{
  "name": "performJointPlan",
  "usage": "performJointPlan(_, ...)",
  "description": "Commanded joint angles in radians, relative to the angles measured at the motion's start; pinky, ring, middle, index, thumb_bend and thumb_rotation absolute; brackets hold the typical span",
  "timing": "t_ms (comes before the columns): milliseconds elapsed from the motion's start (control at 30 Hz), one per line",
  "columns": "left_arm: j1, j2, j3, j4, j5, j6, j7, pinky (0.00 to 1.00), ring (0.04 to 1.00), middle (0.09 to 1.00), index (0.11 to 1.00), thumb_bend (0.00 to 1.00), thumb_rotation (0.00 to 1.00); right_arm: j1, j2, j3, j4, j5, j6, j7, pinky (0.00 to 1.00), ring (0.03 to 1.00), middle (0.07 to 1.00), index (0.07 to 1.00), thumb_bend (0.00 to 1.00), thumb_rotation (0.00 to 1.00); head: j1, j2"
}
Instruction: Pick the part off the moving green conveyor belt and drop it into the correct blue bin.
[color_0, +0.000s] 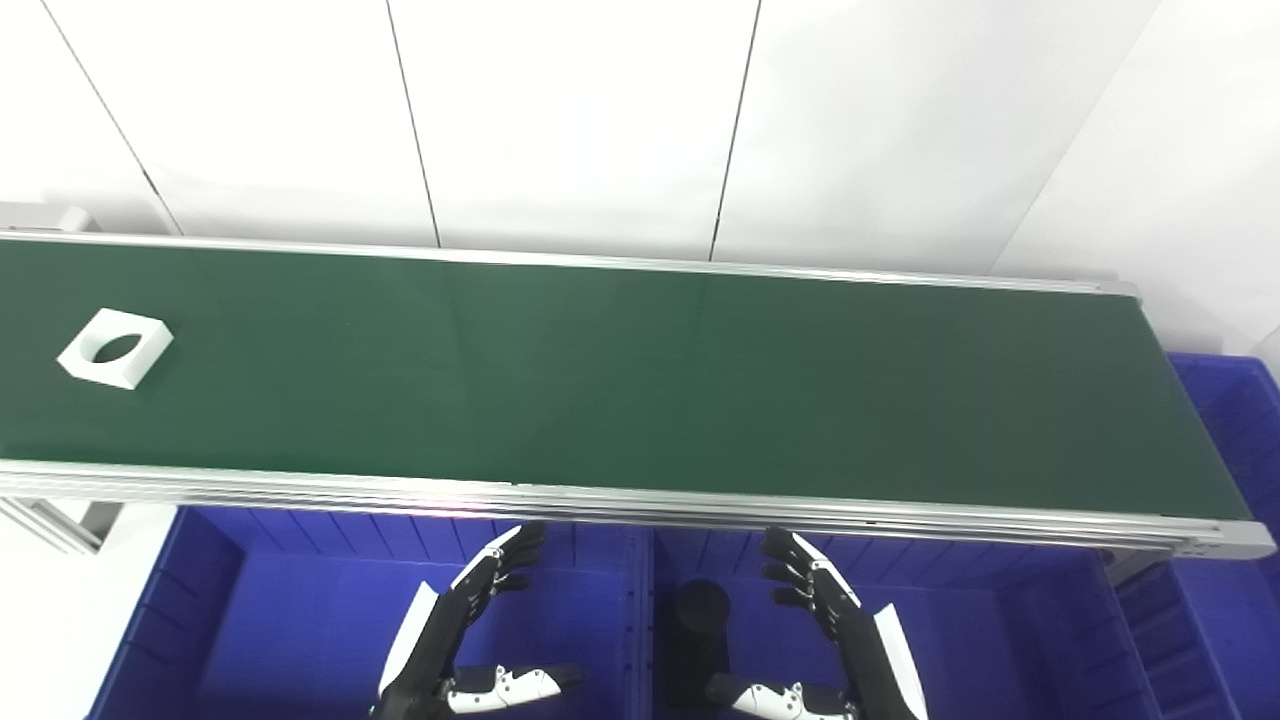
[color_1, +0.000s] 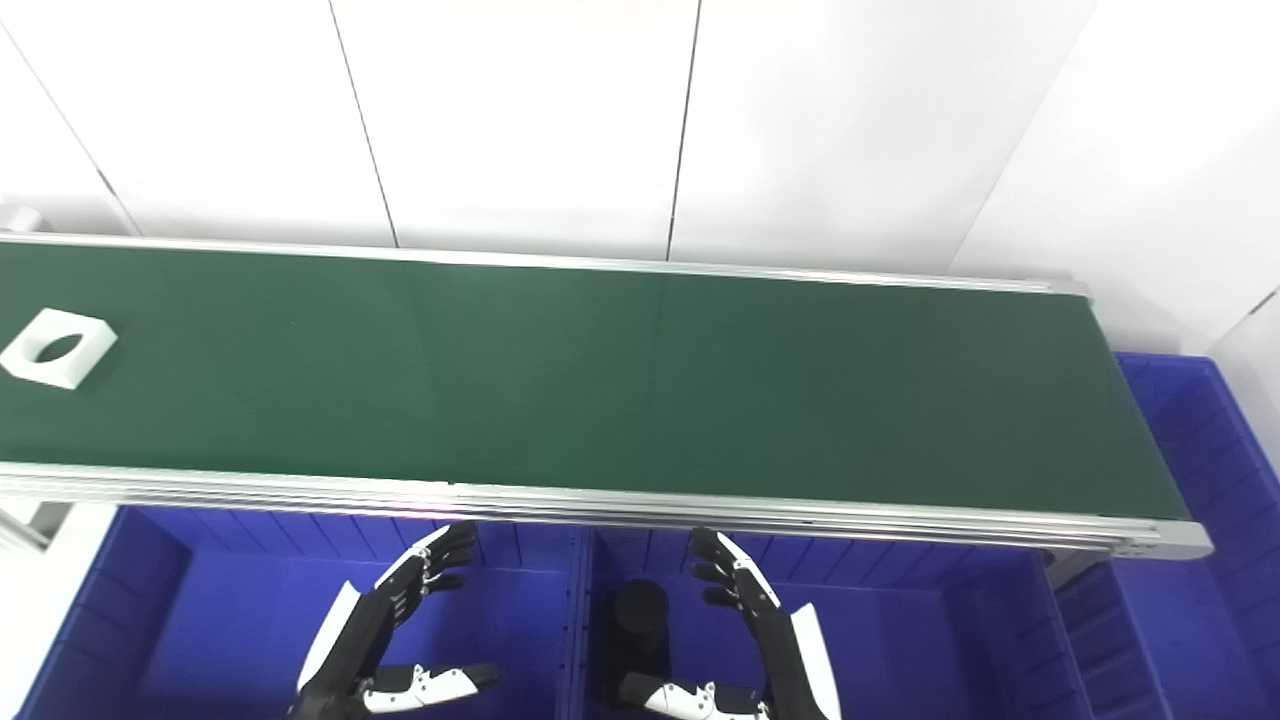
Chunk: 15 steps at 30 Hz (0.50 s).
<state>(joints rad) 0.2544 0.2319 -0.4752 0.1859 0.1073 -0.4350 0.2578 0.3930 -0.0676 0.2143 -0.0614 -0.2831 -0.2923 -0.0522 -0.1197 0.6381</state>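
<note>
My left hand (color_0: 455, 625) and right hand (color_0: 845, 630) are open and empty, so the white part (color_0: 115, 347) on the green belt (color_0: 640, 380) might ride past if I reach late.

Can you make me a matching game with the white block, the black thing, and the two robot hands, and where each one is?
Things:
1. white part
2. black cylinder
3. left hand
4. right hand

Places:
A. standing in the right-hand blue bin
B. open, over the left-hand blue bin
C. far left on the green belt
D. open, just right of the black cylinder

Pairs: 1-C, 2-A, 3-B, 4-D
</note>
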Motion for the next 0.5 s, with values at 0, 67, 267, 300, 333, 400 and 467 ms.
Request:
performJointPlan(0, -0.012, 0.005, -0.001, -0.027, 0.009, -0.035, 0.009, 0.78, 0.839, 0.87, 0.865, 0.81, 0.3, -0.006, 0.005, -0.002, -0.031, 0.009, -0.029, 0.002, 0.74, 0.803, 0.844, 0.869, 0.85, 0.31, -0.002, 0.0)
performJointPlan(67, -0.014, 0.006, -0.003, -0.025, 0.013, -0.035, 0.013, 0.78, 0.839, 0.87, 0.866, 0.8, 0.3, -0.006, 0.005, -0.003, -0.032, 0.01, -0.028, 0.003, 0.74, 0.803, 0.843, 0.868, 0.85, 0.31, -0.002, -0.001)
performJointPlan(267, -0.014, 0.004, -0.001, -0.024, 0.002, -0.035, 0.004, 0.78, 0.841, 0.87, 0.863, 0.8, 0.28, -0.006, 0.004, -0.003, -0.033, 0.007, -0.026, 0.003, 0.73, 0.801, 0.841, 0.868, 0.85, 0.3, -0.002, 0.0)
performJointPlan(300, -0.014, 0.004, -0.001, -0.024, 0.004, -0.035, 0.005, 0.78, 0.841, 0.87, 0.864, 0.8, 0.29, -0.006, 0.004, -0.003, -0.033, 0.007, -0.026, 0.003, 0.73, 0.801, 0.84, 0.868, 0.85, 0.3, -0.002, 0.0)
performJointPlan(333, -0.015, 0.004, -0.002, -0.024, 0.008, -0.035, 0.01, 0.78, 0.841, 0.871, 0.864, 0.8, 0.29, -0.007, 0.005, -0.003, -0.032, 0.005, -0.027, 0.002, 0.73, 0.801, 0.839, 0.868, 0.85, 0.3, -0.002, 0.0)
performJointPlan(400, -0.015, 0.004, -0.003, -0.023, 0.012, -0.035, 0.015, 0.78, 0.836, 0.866, 0.861, 0.81, 0.3, -0.008, 0.004, -0.003, -0.029, 0.001, -0.029, 0.0, 0.73, 0.8, 0.836, 0.866, 0.85, 0.3, -0.002, 0.0)
performJointPlan(467, -0.015, 0.005, -0.003, -0.024, 0.013, -0.035, 0.015, 0.78, 0.835, 0.866, 0.862, 0.8, 0.3, -0.008, 0.004, -0.003, -0.028, 0.0, -0.029, 0.0, 0.73, 0.799, 0.836, 0.866, 0.85, 0.3, -0.002, 0.0)
